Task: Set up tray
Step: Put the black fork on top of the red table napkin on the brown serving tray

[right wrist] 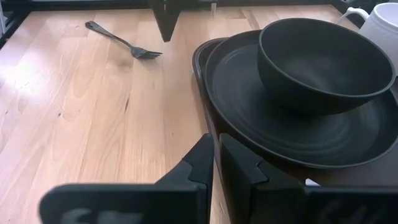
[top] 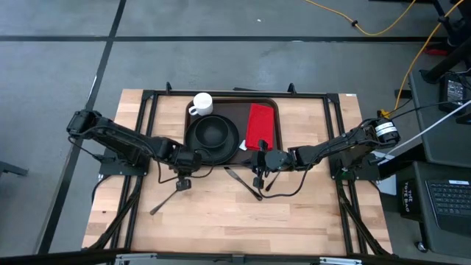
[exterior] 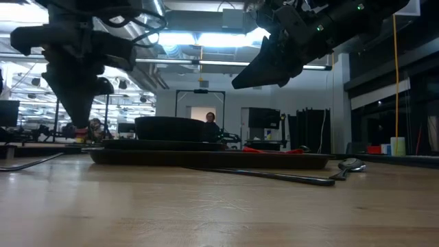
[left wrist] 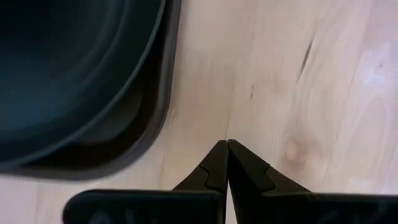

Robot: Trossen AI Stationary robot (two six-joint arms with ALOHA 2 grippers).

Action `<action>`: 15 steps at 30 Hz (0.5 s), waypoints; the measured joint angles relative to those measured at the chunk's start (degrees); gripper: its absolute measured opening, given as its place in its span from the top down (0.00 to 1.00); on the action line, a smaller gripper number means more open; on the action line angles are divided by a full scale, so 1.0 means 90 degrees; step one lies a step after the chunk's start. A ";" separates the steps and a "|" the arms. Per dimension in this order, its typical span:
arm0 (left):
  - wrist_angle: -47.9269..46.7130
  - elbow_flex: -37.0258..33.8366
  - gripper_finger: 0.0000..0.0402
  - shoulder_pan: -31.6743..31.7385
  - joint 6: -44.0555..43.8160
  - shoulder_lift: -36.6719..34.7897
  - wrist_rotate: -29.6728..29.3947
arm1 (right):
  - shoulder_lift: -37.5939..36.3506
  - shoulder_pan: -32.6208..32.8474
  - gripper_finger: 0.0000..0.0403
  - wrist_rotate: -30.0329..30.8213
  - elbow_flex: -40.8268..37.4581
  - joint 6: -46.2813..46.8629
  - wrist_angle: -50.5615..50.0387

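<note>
The tray (top: 232,110) lies at the far middle of the table (top: 309,213). On it stand a black plate (top: 199,147) with a bowl (top: 213,132) inside, a white mug (top: 201,104) at the far left corner, and a red napkin (top: 260,124) on the right part.

The left gripper (top: 183,174) hangs just beside the tray's near left corner, its fingers (left wrist: 214,168) pressed together and holding nothing. A fork (top: 163,202) lies on the wood near it.

The right gripper (top: 260,171) is at the tray's near edge, below the napkin. Its fingers (right wrist: 202,163) stand almost together with a thin gap, and I see nothing between them. A knife (top: 243,182) and a spoon (top: 263,180) lie on the table under this gripper.
</note>
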 joint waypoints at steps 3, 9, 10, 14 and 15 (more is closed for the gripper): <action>-0.0183 0.0009 1.00 -0.0026 -0.0493 0.0000 0.0054 | 0.0000 0.0001 0.92 0.0000 0.0000 0.0000 -0.0005; -0.0567 0.0009 0.99 -0.0193 -0.0992 0.0002 0.0236 | 0.0000 0.0002 0.92 0.0002 0.0000 -0.0139 -0.0032; -0.0597 0.0009 1.00 -0.0237 -0.1033 0.0002 0.0234 | 0.0000 0.0000 0.92 0.0002 0.0000 -0.0136 -0.0032; -0.0638 0.0009 1.00 -0.0437 -0.1251 0.0002 0.0082 | 0.0000 0.0002 0.92 0.0002 0.0000 -0.0144 -0.0032; -0.0639 0.0009 1.00 -0.0488 -0.1313 0.0002 -0.0028 | 0.0000 0.0000 0.92 0.0002 0.0000 -0.0144 -0.0032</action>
